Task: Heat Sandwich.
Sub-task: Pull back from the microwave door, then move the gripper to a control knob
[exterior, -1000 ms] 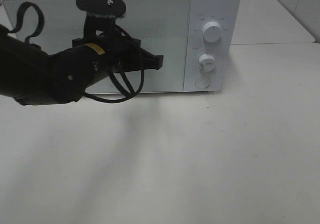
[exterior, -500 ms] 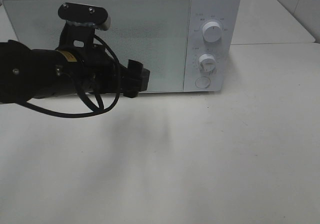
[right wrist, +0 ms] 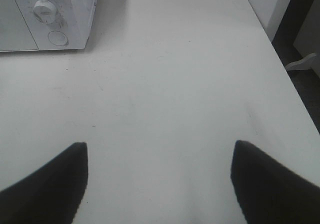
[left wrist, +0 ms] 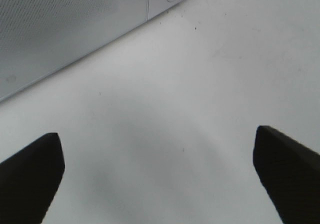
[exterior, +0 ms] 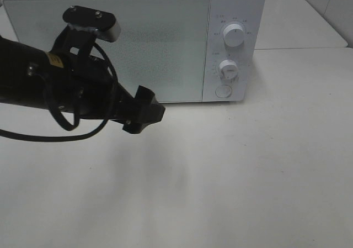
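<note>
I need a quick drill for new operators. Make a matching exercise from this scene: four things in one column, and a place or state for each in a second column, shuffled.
Column one:
1. microwave door
2. left gripper
3. round button
4. upper dial

Column two:
A. lowest item on the control panel
B. closed
C. open, holding nothing
D. near the top of the control panel

Pairs: 1-B, 2-C, 3-A, 4-D
</note>
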You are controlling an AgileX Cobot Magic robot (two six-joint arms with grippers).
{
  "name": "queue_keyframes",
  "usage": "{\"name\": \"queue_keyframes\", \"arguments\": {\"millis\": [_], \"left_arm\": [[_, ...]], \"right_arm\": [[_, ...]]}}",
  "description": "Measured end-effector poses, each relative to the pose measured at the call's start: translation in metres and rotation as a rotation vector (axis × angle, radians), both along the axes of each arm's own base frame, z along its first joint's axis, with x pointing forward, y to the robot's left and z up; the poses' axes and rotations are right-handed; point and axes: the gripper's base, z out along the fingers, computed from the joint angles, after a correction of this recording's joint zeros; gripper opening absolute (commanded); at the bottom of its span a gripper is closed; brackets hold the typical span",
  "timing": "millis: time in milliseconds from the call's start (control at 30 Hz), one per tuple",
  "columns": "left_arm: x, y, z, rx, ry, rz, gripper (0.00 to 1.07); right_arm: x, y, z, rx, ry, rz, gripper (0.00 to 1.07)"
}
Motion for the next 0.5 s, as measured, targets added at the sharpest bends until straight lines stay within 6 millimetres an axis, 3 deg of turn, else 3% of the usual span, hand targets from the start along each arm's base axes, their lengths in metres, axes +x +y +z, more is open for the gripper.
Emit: {"name": "queue_keyframes", "arguments": {"millis": [300, 433, 500], "left_arm": [[0.000, 0.049, 0.014, 0.047, 0.179, 0.065, 0.98], [0.002, 0.095, 0.025, 0.059, 0.277, 0.171, 0.98], [0.001, 0.104, 0.027, 0.062, 0.292, 0.191, 0.98]], "right_arm": [[0.000, 0.000, 0.000, 0.000, 0.000, 0.000, 0.76], [0.000, 0.000, 0.000, 0.000, 0.000, 0.000, 0.76], [0.000, 0.000, 0.000, 0.000, 0.000, 0.000, 0.76]]}}
